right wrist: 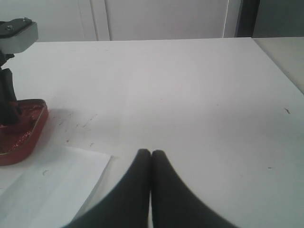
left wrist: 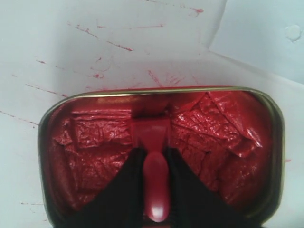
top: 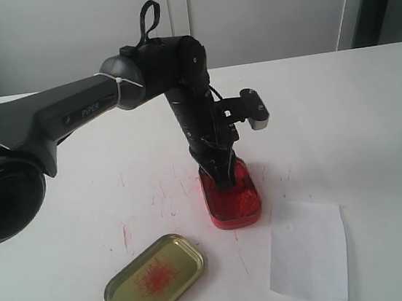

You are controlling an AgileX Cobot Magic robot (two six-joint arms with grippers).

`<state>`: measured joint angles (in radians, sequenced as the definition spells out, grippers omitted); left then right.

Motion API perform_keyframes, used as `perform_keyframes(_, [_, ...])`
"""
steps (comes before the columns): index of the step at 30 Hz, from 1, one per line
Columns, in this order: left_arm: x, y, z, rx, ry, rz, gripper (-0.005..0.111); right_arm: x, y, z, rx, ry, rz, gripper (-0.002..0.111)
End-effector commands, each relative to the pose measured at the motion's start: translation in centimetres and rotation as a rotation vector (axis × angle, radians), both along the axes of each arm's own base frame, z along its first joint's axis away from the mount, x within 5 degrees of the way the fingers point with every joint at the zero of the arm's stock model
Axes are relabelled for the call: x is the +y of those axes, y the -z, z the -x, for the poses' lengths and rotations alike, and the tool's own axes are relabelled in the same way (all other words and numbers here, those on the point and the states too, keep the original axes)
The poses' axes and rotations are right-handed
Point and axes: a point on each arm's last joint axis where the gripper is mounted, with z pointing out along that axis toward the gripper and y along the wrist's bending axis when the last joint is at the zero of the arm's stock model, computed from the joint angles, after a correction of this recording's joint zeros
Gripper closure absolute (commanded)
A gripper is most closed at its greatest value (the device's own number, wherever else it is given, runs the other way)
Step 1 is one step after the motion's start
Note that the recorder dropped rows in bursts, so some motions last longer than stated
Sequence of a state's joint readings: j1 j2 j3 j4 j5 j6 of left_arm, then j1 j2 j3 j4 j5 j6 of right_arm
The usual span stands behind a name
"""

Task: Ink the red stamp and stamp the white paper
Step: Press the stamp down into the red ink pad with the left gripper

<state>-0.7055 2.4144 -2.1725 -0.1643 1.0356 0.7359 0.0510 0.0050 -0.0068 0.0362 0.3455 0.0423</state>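
Observation:
My left gripper (left wrist: 153,154) is shut on the red stamp (left wrist: 155,185), gripping its round knob between both black fingers. The stamp's block base (left wrist: 150,130) is down inside the open red ink tin (left wrist: 223,142), on the crinkled red pad. In the exterior view the left gripper (top: 221,177) reaches straight down into the red ink tin (top: 233,201), hiding the stamp. The white paper (top: 309,251) lies flat just right of the tin, also visible as the white paper (right wrist: 47,185). My right gripper (right wrist: 151,154) is shut and empty, over the table beside the paper's edge.
A gold tin lid (top: 154,279) with red smudges lies in front and left of the ink tin. Faint red marks streak the white tabletop (top: 148,194) around the tin. The left arm's camera bracket (top: 255,111) juts out right of the arm.

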Motion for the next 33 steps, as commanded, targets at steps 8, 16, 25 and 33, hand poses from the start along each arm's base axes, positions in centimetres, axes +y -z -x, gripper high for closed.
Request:
perform_keyframes(8, [0.6, 3.1, 0.3, 0.06, 0.025, -0.121, 0.107, 0.0, 0.2, 0.0, -0.001, -0.001, 0.015, 0.108])
perform_keyframes(16, [0.5, 0.6, 0.1, 0.0, 0.019, -0.076, 0.107, 0.0, 0.2, 0.0, -0.001, -0.001, 0.015, 0.108])
perform_keyframes(25, [0.4, -1.8, 0.0, -0.066, 0.009, -0.021, 0.107, 0.0, 0.2, 0.0, -0.001, -0.001, 0.015, 0.108])
perform_keyframes(33, [0.5, -2.8, 0.2, -0.079, 0.01, -0.013, 0.107, 0.0, 0.2, 0.0, -0.001, -0.001, 0.015, 0.108])
